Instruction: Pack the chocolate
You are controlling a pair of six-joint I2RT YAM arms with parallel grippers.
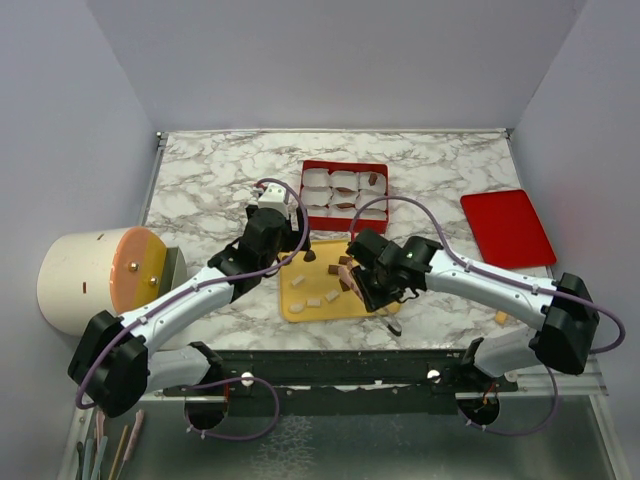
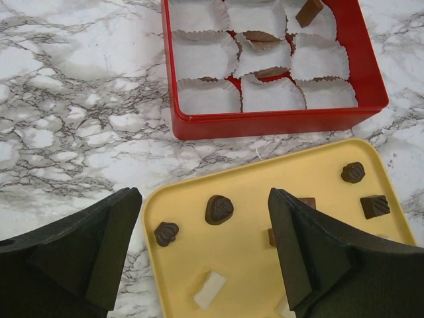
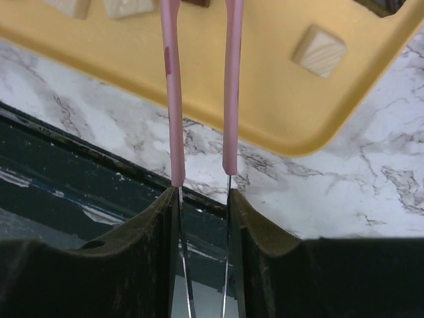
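Chocolate pieces (image 2: 218, 209) are small, dark brown, domed or blocky. I count four in plain sight on the smooth yellow tray (image 2: 245, 242), next to a few pale cubes (image 2: 209, 289). Just beyond the tray is a glossy red box (image 2: 265, 122) with nine crinkly white paper cups (image 2: 205, 96), and one piece sits in a corner cup. Left gripper (image 2: 204, 193) hangs over the tray, fingers wide apart. Right gripper (image 3: 202, 199) is clamped on pink tweezers (image 3: 171, 99).

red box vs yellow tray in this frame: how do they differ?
The red box has tall walls; the yellow tray has only a low rim. The box is lined with white paper cups; the tray has no liners. The box holds one chocolate in a cup; the tray's loose chocolates lie among pale blocks. Both sit on the marble table and hold chocolate.
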